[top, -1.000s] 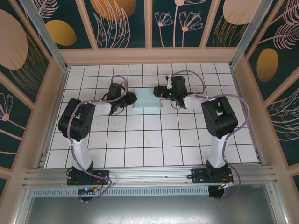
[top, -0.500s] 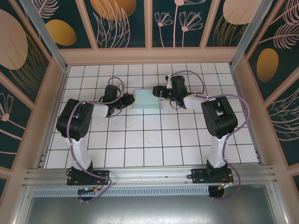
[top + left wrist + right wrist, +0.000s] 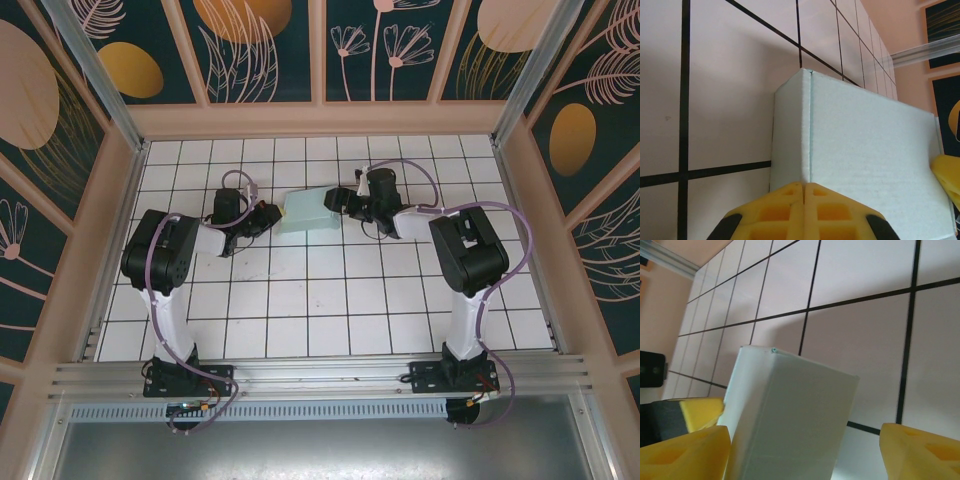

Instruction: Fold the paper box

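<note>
- Left gripper (image 3: 804,197): yellow fingertips pressed together, pinching the creased corner edge of the pale turquoise thin-card paper box (image 3: 865,150). The ridge runs straight into the seam where they meet.
- Right gripper (image 3: 336,200): jaws spread wide, straddling the opposite end of the paper box. One yellow finger (image 3: 687,452) is just beside the card; the other is apart from it.
- Paper box lies on the white tiled table with black grid lines (image 3: 300,300), far-centre, between the two grippers. Its left end looks slightly slanted in the top view.
- Both arms reach in from the near edge, wrists turned toward the box.
</note>
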Action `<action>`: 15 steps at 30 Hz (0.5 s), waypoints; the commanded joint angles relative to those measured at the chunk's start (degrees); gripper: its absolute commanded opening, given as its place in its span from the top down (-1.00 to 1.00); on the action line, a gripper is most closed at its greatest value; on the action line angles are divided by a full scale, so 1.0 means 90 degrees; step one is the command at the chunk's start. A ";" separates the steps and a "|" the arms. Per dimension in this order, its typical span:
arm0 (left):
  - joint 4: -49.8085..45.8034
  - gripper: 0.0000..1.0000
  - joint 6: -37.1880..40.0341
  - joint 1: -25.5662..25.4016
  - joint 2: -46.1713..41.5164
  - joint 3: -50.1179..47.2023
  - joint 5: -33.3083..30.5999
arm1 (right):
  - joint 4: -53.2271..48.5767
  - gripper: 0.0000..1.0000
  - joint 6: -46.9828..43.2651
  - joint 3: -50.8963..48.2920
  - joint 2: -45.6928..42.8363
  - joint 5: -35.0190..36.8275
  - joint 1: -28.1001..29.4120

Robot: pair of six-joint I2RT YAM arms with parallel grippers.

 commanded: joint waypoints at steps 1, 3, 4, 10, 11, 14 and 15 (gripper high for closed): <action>-0.0223 0.94 -0.0045 0.0026 0.0242 -0.0051 0.0119 | 0.0617 -0.55 0.0469 0.0060 0.0154 -0.0591 -0.0027; -0.0258 0.94 -0.0019 0.0022 0.0263 -0.0028 0.0100 | 0.0802 -0.50 0.0652 0.0168 0.0276 -0.0825 -0.0028; -0.0258 0.94 -0.0018 0.0020 0.0252 -0.0019 0.0109 | 0.0899 -0.49 0.0738 0.0218 0.0317 -0.0916 -0.0028; -0.0355 0.87 0.0147 0.0027 0.0193 -0.0025 0.0016 | 0.0848 -0.06 0.0812 0.0564 0.0394 -0.1114 -0.0040; -0.0371 0.87 0.0200 0.0026 0.0137 -0.0052 -0.0064 | 0.0827 -0.02 0.0813 0.0601 0.0388 -0.1114 -0.0053; -0.0414 0.83 0.0401 0.0026 -0.0113 -0.0145 -0.0345 | 0.0844 0.01 0.0876 0.0636 0.0374 -0.1143 -0.0072; -0.0415 0.76 0.0478 0.0024 -0.0193 -0.0164 -0.0411 | 0.0854 0.01 0.0891 0.0636 0.0357 -0.1143 -0.0077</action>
